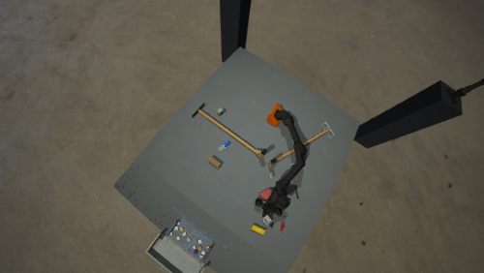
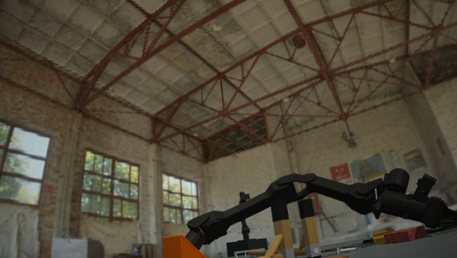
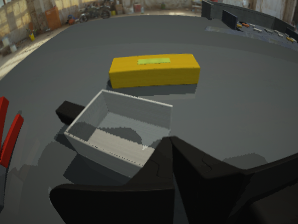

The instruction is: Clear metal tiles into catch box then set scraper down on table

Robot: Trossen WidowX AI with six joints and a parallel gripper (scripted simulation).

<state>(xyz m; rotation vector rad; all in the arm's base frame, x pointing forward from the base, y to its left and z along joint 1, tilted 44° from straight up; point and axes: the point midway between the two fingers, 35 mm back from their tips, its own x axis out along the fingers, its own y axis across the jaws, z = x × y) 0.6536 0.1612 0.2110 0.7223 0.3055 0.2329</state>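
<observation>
My gripper [image 1: 264,214] [image 3: 168,142] is shut, low over the table, its fingertips at the near right corner of a clear open box [image 1: 267,220] [image 3: 117,130]. I see nothing held between them. A long tool with a black crosswise head, seemingly the long scraper [image 1: 229,132], lies on the table far behind the gripper. The bench plate [image 1: 209,241] bears several small light and orange metal tiles [image 1: 189,235] [image 3: 270,29]. The catch box [image 1: 180,258] is at its far end. The scraper does not show in the wrist view.
A yellow block [image 1: 258,229] [image 3: 155,72] lies ahead of the clear box. A red-handled tool [image 1: 283,226] [image 3: 11,142] lies to the left in the wrist view. A red block [image 1: 265,194] is beside the arm. A rake-like tool [image 1: 316,137] lies under the arm. A brown block [image 1: 215,162] lies farther off.
</observation>
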